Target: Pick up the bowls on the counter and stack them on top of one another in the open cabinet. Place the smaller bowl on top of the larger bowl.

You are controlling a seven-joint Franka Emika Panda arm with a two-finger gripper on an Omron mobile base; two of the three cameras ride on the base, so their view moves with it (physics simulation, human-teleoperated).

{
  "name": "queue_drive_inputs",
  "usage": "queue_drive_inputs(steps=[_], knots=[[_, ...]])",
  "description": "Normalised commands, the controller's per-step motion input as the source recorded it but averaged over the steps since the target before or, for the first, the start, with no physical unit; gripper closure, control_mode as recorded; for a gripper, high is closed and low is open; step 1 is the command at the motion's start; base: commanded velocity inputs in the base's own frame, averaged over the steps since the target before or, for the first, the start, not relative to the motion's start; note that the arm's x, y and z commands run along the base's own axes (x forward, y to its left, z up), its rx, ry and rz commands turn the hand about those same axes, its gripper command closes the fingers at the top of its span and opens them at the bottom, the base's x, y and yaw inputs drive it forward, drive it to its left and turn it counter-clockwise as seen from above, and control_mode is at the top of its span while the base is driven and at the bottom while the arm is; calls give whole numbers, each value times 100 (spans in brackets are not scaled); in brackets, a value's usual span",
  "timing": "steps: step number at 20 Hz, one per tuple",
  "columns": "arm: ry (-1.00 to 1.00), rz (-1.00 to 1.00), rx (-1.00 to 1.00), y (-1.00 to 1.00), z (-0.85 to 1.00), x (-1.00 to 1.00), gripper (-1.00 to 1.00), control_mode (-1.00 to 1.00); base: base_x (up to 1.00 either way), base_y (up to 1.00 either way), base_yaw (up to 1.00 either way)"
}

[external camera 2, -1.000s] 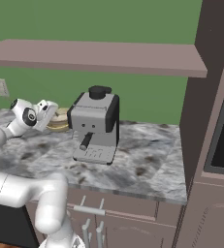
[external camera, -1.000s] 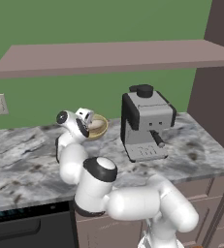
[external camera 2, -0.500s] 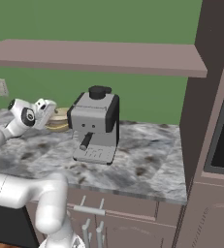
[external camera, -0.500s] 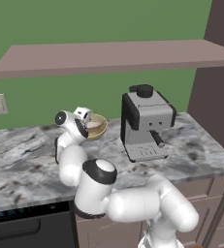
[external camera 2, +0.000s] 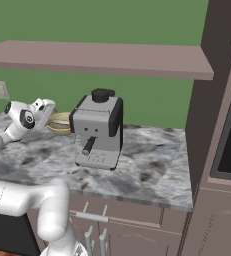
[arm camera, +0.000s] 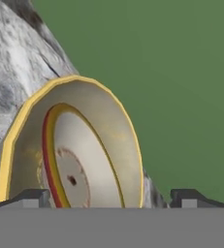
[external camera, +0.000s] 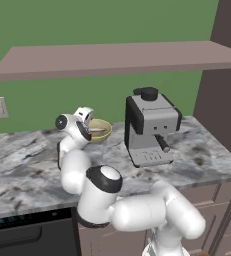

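You can't really see the smaller bowl [arm camera: 72,164] whole: the gripper hides its lower part, and cuts off the larger bowl too.

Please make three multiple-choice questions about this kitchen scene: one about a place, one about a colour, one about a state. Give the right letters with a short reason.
1. Where does the larger bowl stand?
A. on the counter, left of the coffee machine in the left base view
B. on the open cabinet
C. on top of the coffee machine

2. What colour is the wall behind the counter?
A. white
B. green
C. blue

3. What is the state of the smaller bowl?
A. upside down on the counter
B. standing alone on the shelf
C. lying inside the larger bowl

Answers:
1 A: both base views show it on the marbled stone beside the machine, with the hand close by.
2 B: every view shows green behind the counter.
3 C: the hand view shows its orange-red rim within the yellow one.
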Motion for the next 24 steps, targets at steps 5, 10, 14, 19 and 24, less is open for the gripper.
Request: queue_drive_inputs(steps=[5,10,14,19,24], knots=[[0,0,0,0,2,-13,-100,-100,0,0,0],[0,0,0,0,0,-21,-100,-100,0,0,0],[0,0,0,0,0,-21,-100,-100,0,0,0],[0,0,0,0,0,-15,-100,-100,0,0,0],[4,0,0,0,0,-3,-100,-100,0,0,0]])
